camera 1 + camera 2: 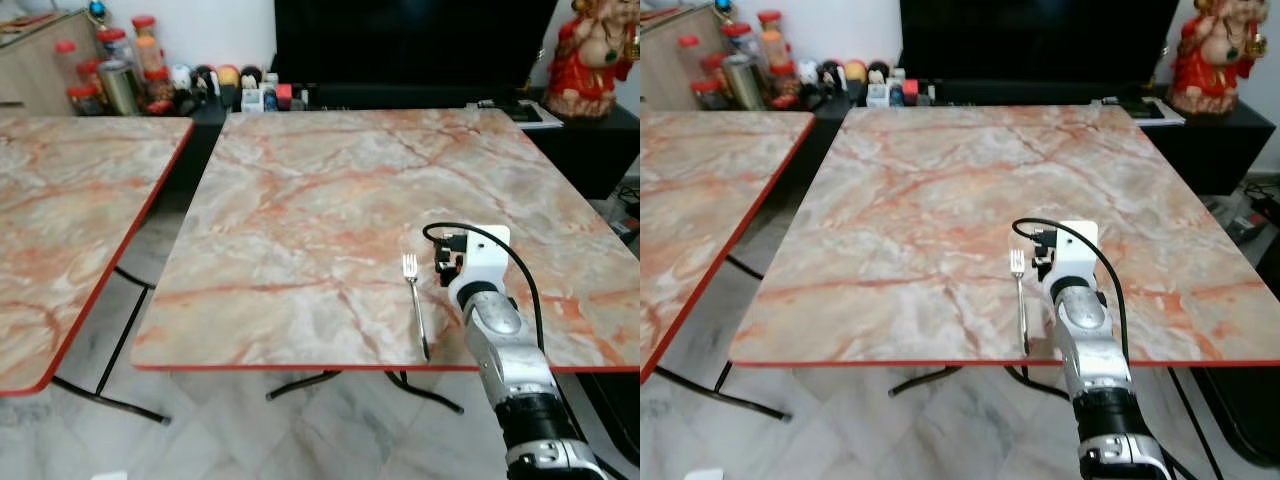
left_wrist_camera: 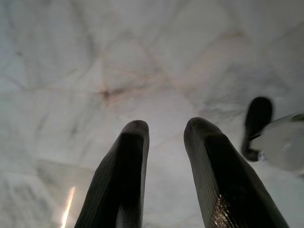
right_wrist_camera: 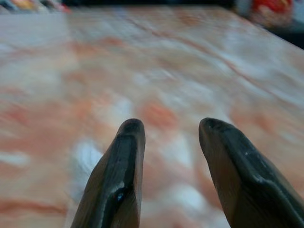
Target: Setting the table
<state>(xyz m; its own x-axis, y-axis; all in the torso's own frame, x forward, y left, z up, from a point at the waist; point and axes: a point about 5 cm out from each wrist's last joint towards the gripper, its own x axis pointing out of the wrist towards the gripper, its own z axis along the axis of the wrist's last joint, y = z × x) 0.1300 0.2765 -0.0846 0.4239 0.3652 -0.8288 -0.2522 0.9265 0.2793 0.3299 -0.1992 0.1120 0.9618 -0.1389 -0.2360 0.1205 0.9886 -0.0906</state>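
Observation:
A silver fork (image 1: 415,305) lies on the marble table (image 1: 300,190), tines pointing away from me and its handle end at the red front edge. My right gripper (image 1: 446,258) reaches over the table just right of the fork's tines, apart from it. In the right wrist view the right gripper (image 3: 168,126) is open, with nothing but blurred tabletop between its fingers. My left gripper (image 2: 166,126) is moving over the pale tiled floor, fingers apart and holding nothing.
A second marble table (image 1: 60,220) stands to the left across a narrow gap. Jars and small items (image 1: 120,70) crowd the back left. A dark screen (image 1: 400,40) and a red figurine (image 1: 595,55) stand on the low black cabinet behind.

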